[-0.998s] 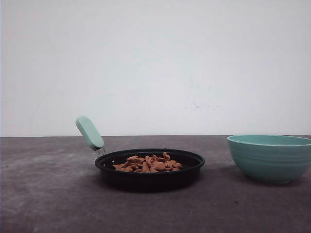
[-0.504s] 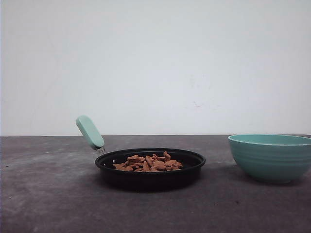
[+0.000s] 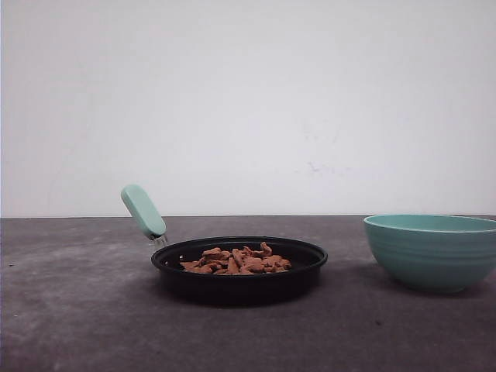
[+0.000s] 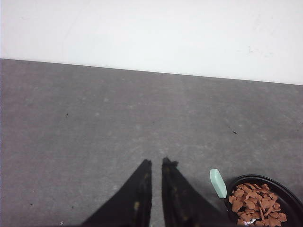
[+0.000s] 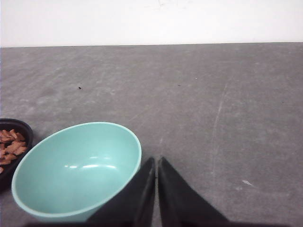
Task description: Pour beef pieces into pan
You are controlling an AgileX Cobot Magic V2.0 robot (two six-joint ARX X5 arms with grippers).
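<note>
Reddish-brown beef pieces (image 3: 236, 261) lie heaped inside the pan (image 3: 239, 270), a shallow black round one that sits on the grey bench (image 3: 77, 310) with its mint-green handle (image 3: 143, 211) slanting up and away to my left. Well apart to the right of the pan stands a teal bowl (image 3: 431, 252), upright, and from my right wrist I see its inside bare. My left pincer (image 4: 154, 163) hangs over open bench, its two dark fingers drawn nearly together with only a thin slit between them and nothing held; the pan and its handle lie just off to one side of it. My right pincer (image 5: 155, 161) is closed as well, fingers pressed tip to tip, empty, just beside the bowl's rim.
</note>
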